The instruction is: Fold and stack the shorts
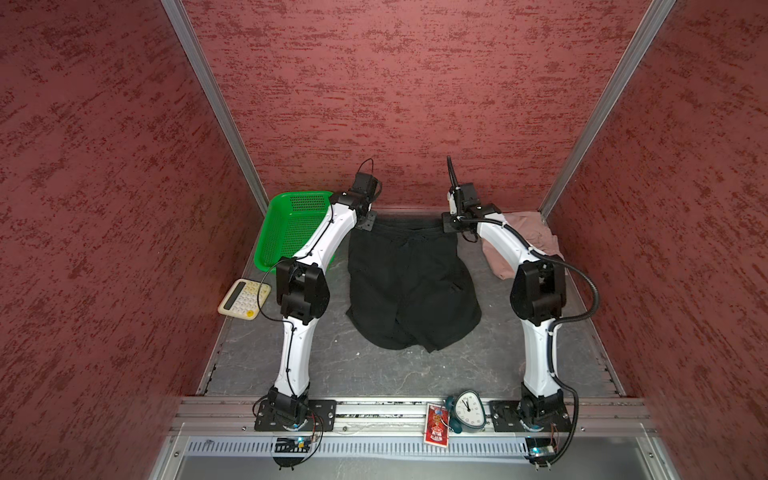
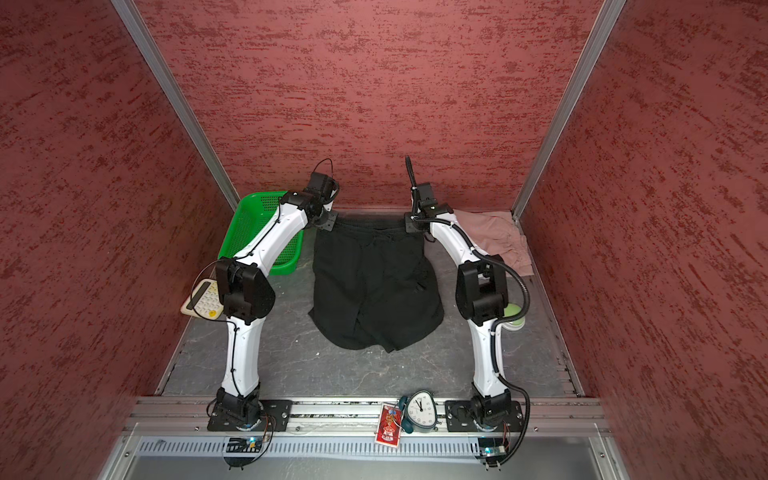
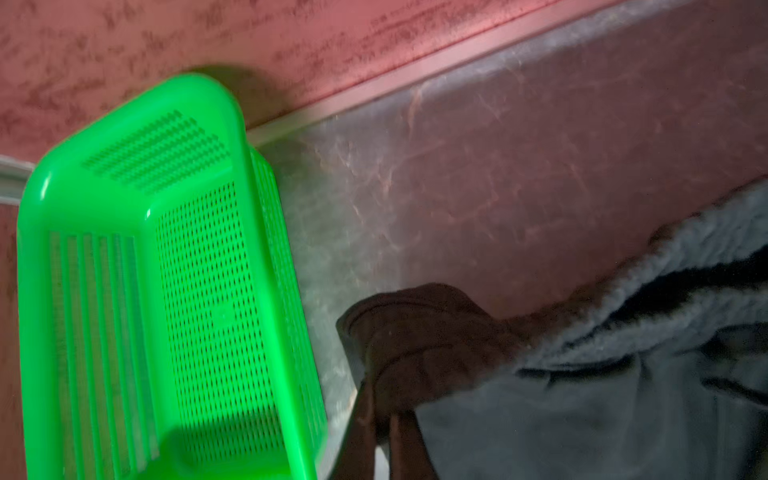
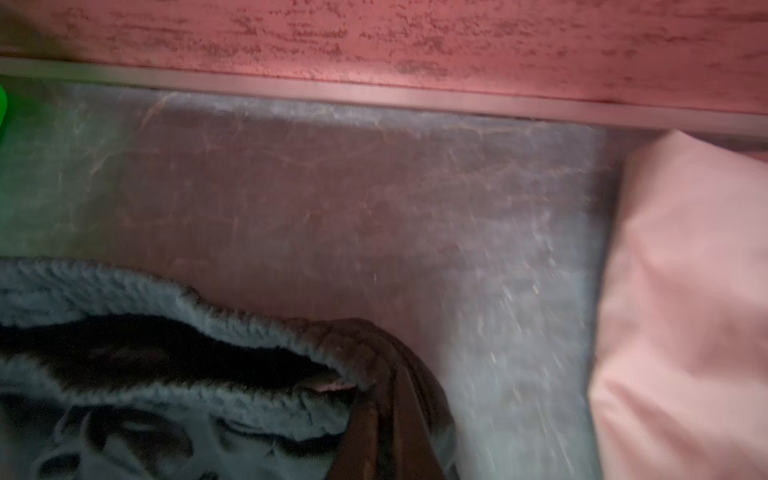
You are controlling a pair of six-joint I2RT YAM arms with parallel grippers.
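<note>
Both top views: black shorts (image 1: 411, 286), waistband rearward; left gripper (image 1: 368, 222), right gripper (image 1: 451, 224) opening unclear.

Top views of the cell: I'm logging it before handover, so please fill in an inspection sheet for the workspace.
Surface: grey marbled tabletop, no spills seen.
Job's things: black shorts unfolded, waistband held up toward the back wall; pink shorts folded in the back right corner, not stacked.
Clutter: green basket, calculator, clock, red card.
Grippers: left end effector and right end effector at the black waistband's two corners; both grip it.
Cables: thin black cable loops over the calculator; corrugated hose arcs off the right arm.
Surroundings: red textured walls.
</note>
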